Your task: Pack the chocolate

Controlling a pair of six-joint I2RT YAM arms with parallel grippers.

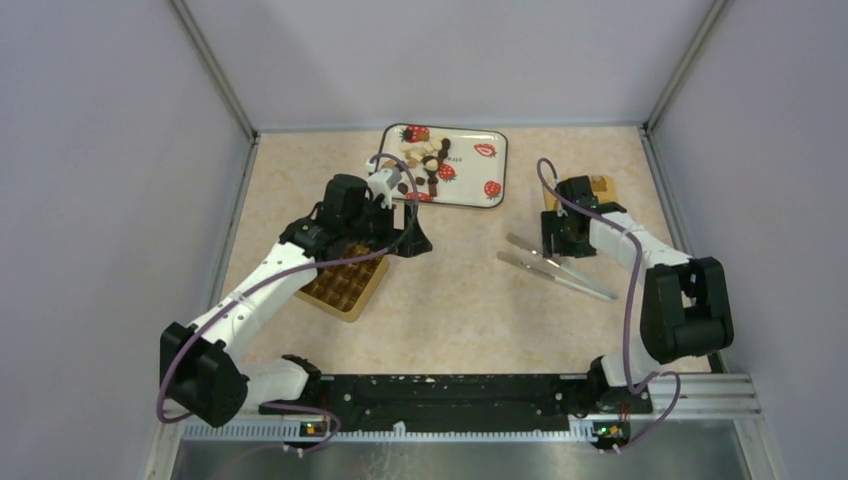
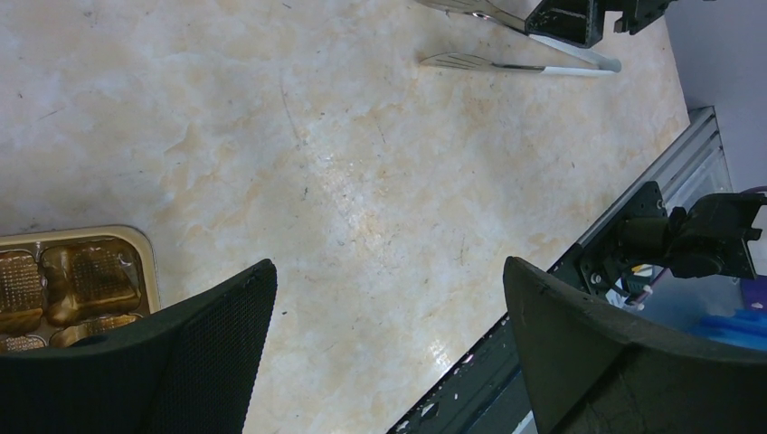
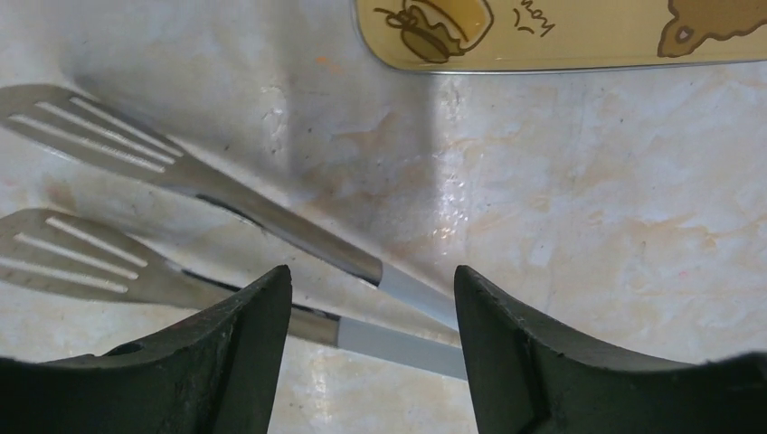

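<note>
The chocolate (image 1: 428,160), small dark, light brown and cream pieces, is heaped on the left half of a white strawberry-print tray (image 1: 480,170) at the back. A gold compartment box (image 1: 350,312) lies front left; its cells (image 2: 81,280) show at the left wrist view's edge. My left gripper (image 1: 405,240) (image 2: 389,267) hangs open over bare table beside that box, holding nothing. Metal tongs (image 1: 555,268) (image 3: 271,217) lie right of centre. My right gripper (image 1: 560,245) (image 3: 373,271) is low over them with its jaws apart, straddling both tong arms near the grey handles.
A yellow lid with brown bear prints (image 1: 603,184) (image 3: 579,36) lies just behind the right gripper. Grey walls enclose the marble table on three sides. The black and aluminium base rail (image 1: 450,395) (image 2: 633,217) runs along the near edge.
</note>
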